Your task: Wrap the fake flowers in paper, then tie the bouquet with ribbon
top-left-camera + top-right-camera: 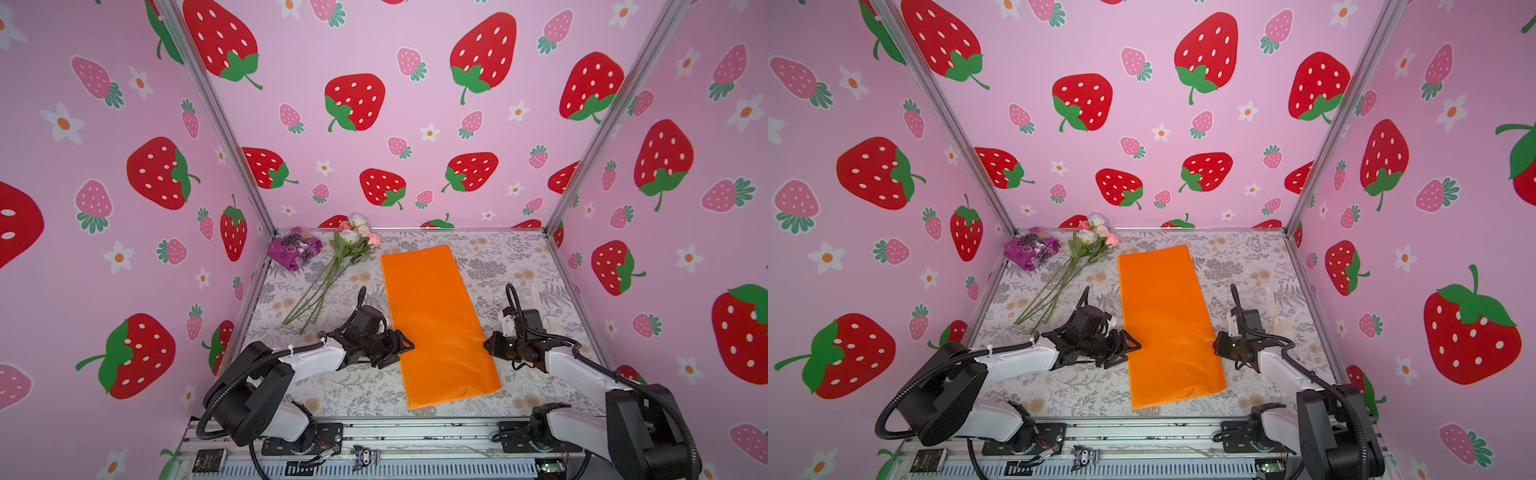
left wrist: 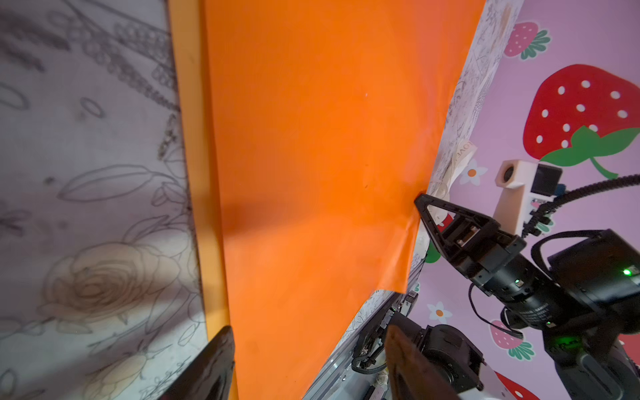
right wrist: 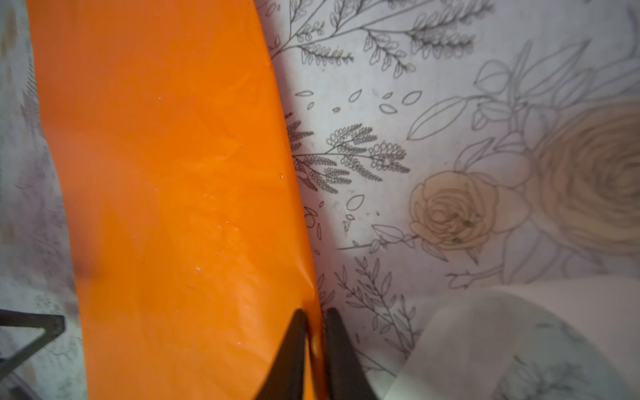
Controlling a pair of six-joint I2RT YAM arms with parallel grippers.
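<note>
right gripper (image 3: 316, 313) pinched on thin edge of orange wrapping paper (image 1: 436, 324), left gripper (image 1: 399, 351) spread wide at opposite edge, one-sided pull could tear or crumple it

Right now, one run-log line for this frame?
right end effector: shut on orange wrapping paper edge | left end effector: open at opposite edge | flowers: untouched

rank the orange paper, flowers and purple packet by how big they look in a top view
1. paper: clearly largest.
2. flowers: long, but thin.
3. packet: smallest. It lies far back, so nearness may make it look smaller.
</note>
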